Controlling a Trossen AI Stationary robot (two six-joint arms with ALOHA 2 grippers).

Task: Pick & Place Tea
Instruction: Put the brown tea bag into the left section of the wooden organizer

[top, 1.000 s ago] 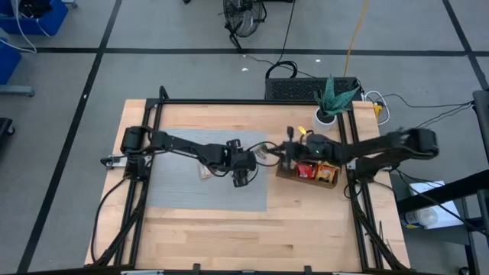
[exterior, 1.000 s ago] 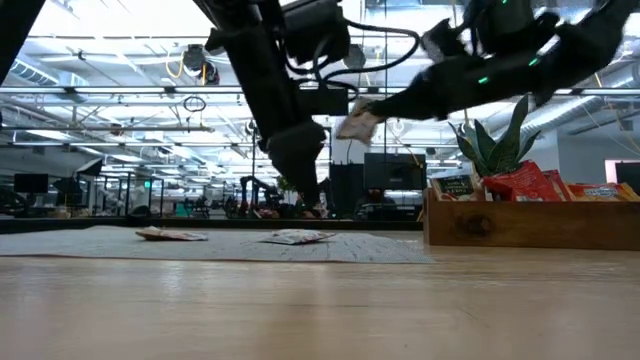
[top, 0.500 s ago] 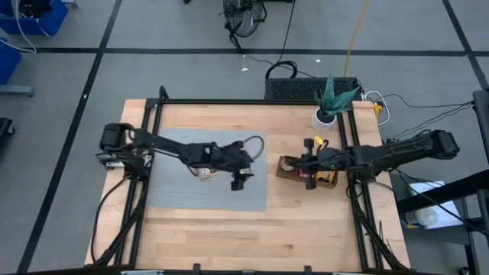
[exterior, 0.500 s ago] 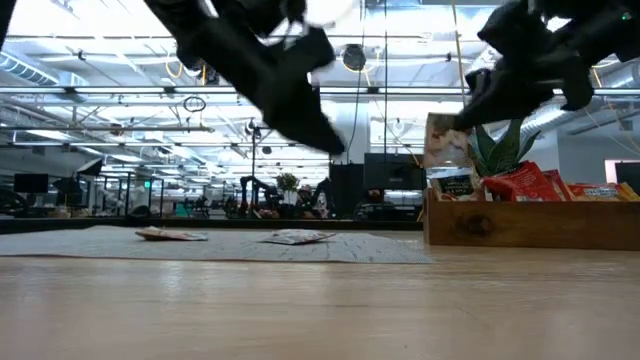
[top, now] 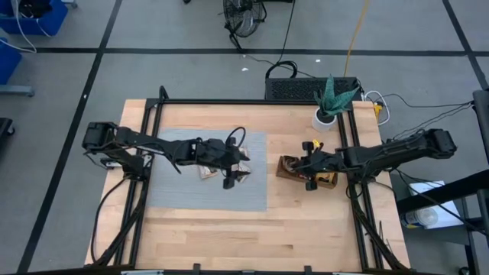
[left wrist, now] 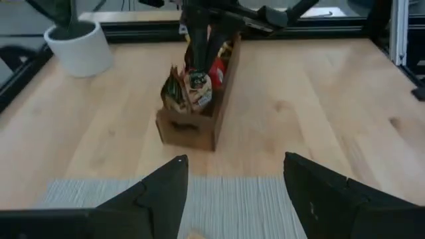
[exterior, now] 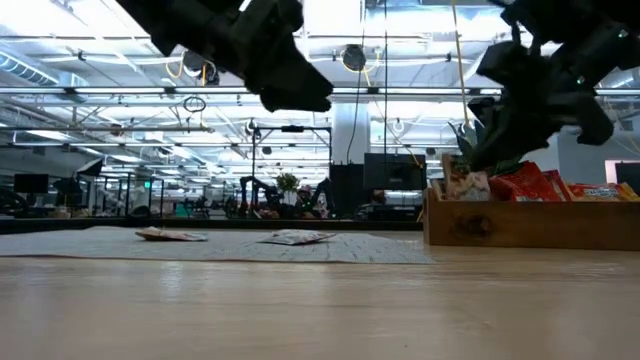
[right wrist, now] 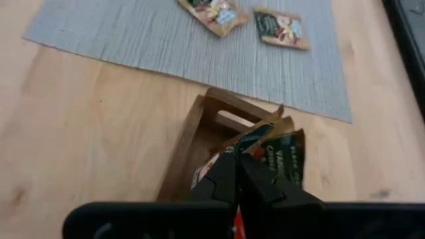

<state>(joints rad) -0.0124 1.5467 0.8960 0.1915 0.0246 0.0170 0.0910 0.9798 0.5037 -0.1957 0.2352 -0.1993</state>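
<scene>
Your right gripper [right wrist: 237, 174] is over the wooden tray [top: 289, 169], at about three o'clock on the table [top: 229, 229] in the high view. Its fingers are pressed together on the top edge of a dark green sachet [right wrist: 279, 154], which stands upright in the tray compartment nearest the mat [top: 183, 195]. In the low view that sachet [exterior: 462, 184] pokes above the tray's [exterior: 530, 225] left end, with red packets [exterior: 527, 182] beside it.

Your left gripper [top: 231, 173] hangs above the mat near table centre, holding nothing. Its fingers [left wrist: 156, 196] are spread apart, and its wrist view looks between them toward the tray [left wrist: 192, 126].

Two sachets still lie flat on the mat: in the right wrist view, one [right wrist: 213, 12] sits just beside the other [right wrist: 280, 28], apart from each other. In the high view one [top: 206, 173] shows at about nine o'clock of the left gripper, very near it.

A potted plant [top: 330, 99] stands at about twelve o'clock of the tray, near the table's far edge.
</scene>
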